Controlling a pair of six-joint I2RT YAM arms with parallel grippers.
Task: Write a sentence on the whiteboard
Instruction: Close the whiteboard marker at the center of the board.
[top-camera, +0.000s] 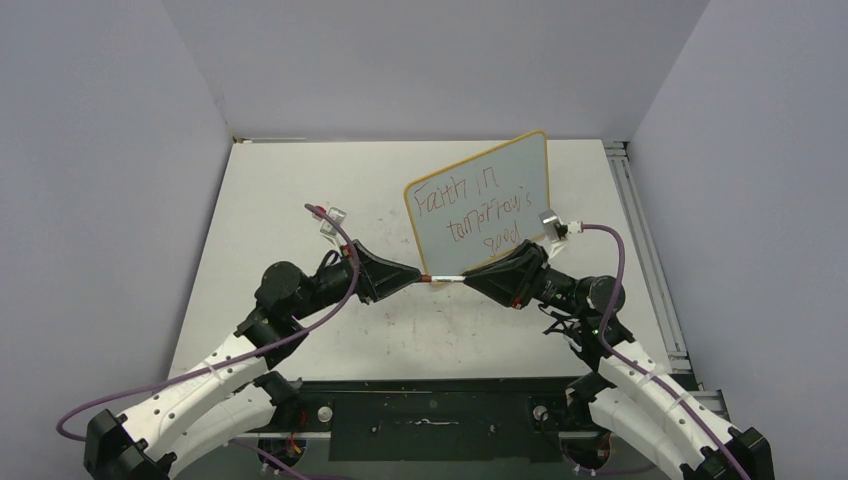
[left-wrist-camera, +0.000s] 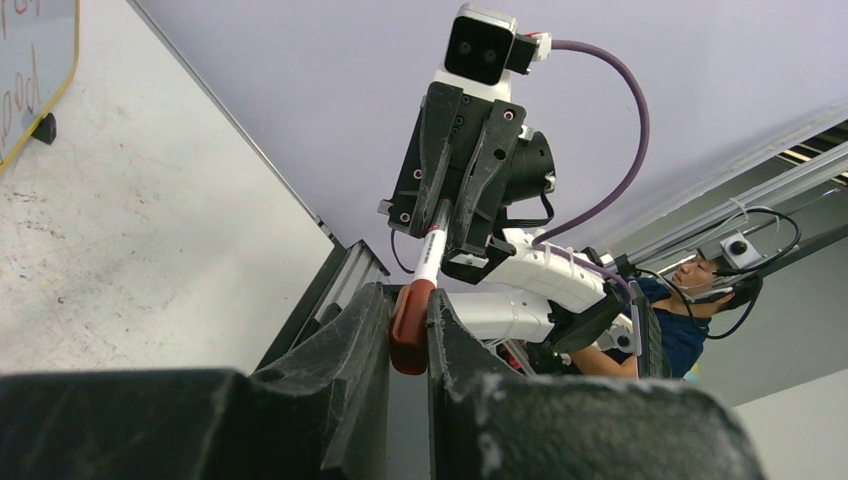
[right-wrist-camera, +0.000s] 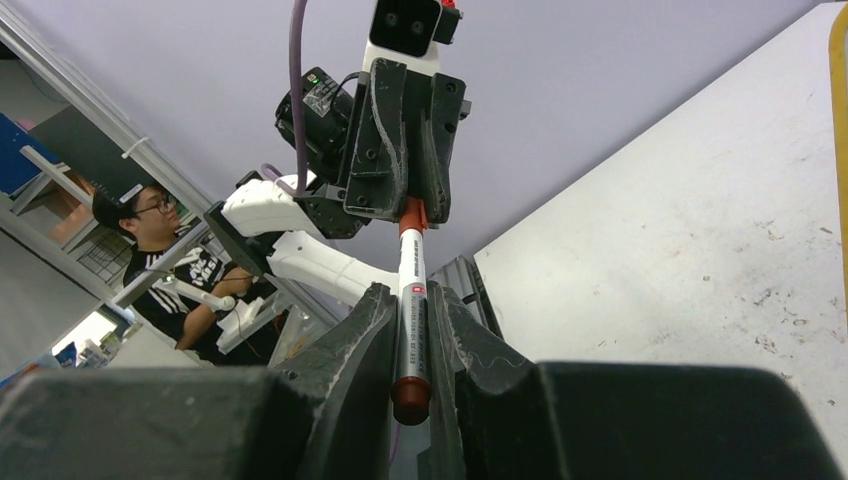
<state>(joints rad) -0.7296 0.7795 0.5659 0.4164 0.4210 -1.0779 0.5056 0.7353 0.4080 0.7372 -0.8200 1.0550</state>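
The whiteboard (top-camera: 480, 200) lies nearly flat at the back right of the table, tilted, with the sentence (top-camera: 472, 207) in reddish-brown letters in three lines. Its yellow-framed corner shows in the left wrist view (left-wrist-camera: 30, 60) and its edge in the right wrist view (right-wrist-camera: 838, 110). A white marker (top-camera: 447, 277) hangs level between both grippers in front of the board. My left gripper (top-camera: 421, 277) is shut on its red cap (left-wrist-camera: 410, 325). My right gripper (top-camera: 468, 279) is shut on the barrel (right-wrist-camera: 411, 320). I see no gap between cap and barrel.
The white table (top-camera: 300, 200) has scuff marks. A metal rail (top-camera: 640, 230) runs along its right edge. Grey walls close in on the left, back and right. A seated person (right-wrist-camera: 160, 250) shows beyond the table in both wrist views.
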